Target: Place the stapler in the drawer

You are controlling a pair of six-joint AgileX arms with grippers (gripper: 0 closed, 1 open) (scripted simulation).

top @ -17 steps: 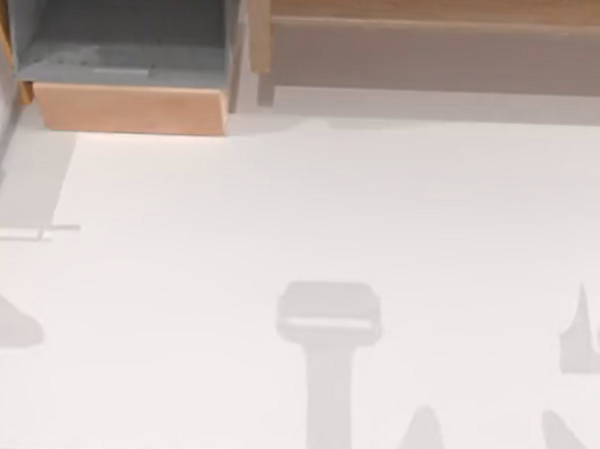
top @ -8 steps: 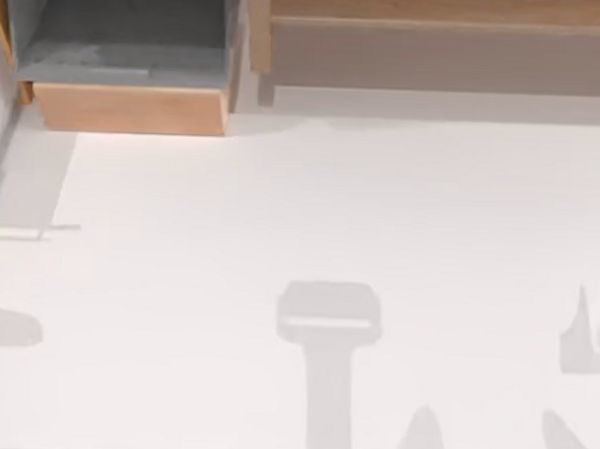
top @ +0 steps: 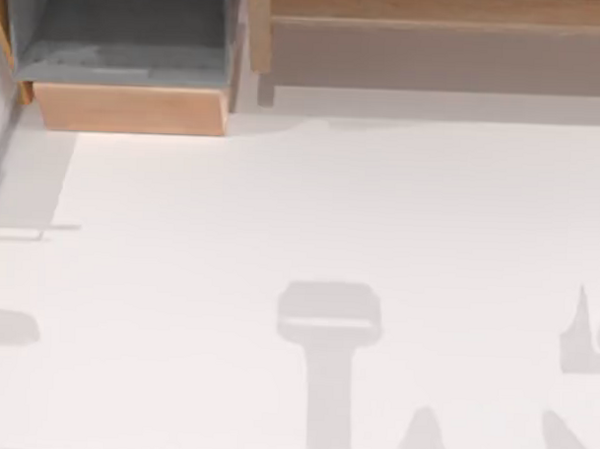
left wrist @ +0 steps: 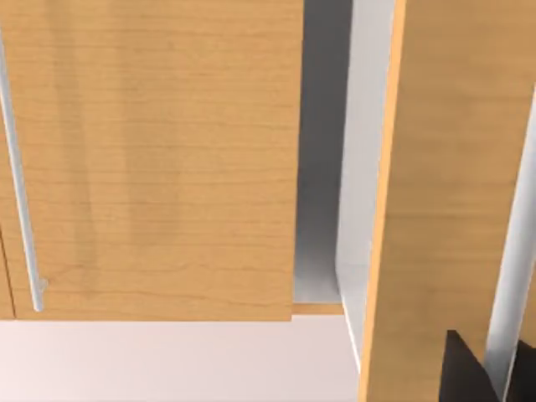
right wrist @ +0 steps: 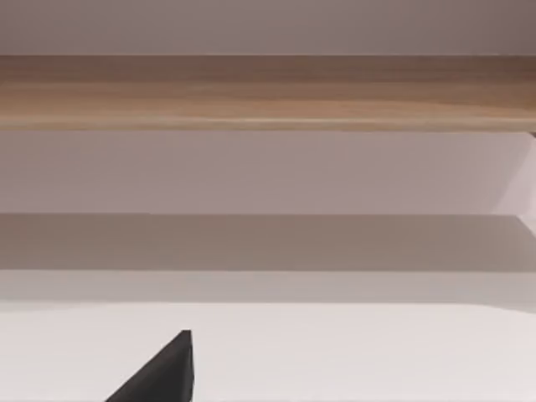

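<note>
The drawer [top: 132, 108] stands pulled out at the table's far left, with a light tan front panel and grey inner walls and floor. The stapler is out of view. A black piece of my left gripper [left wrist: 469, 373] shows close in front of tan wooden panels [left wrist: 167, 159], with a grey gap between them. In the right wrist view, a black tip of my right gripper [right wrist: 163, 373] hangs over the white table, facing the long wooden ledge [right wrist: 268, 92].
A long brown wooden ledge [top: 435, 42] runs along the table's far edge, right of the drawer. Grey shadows of the arms fall on the white table [top: 281, 204] at the near middle, near right and left edge. A slim metal handle [left wrist: 21, 167] runs down one wooden panel.
The grey shadow at the table's left edge has shrunk and flattened towards the edge. The drawer and the other shadows have stayed put.
</note>
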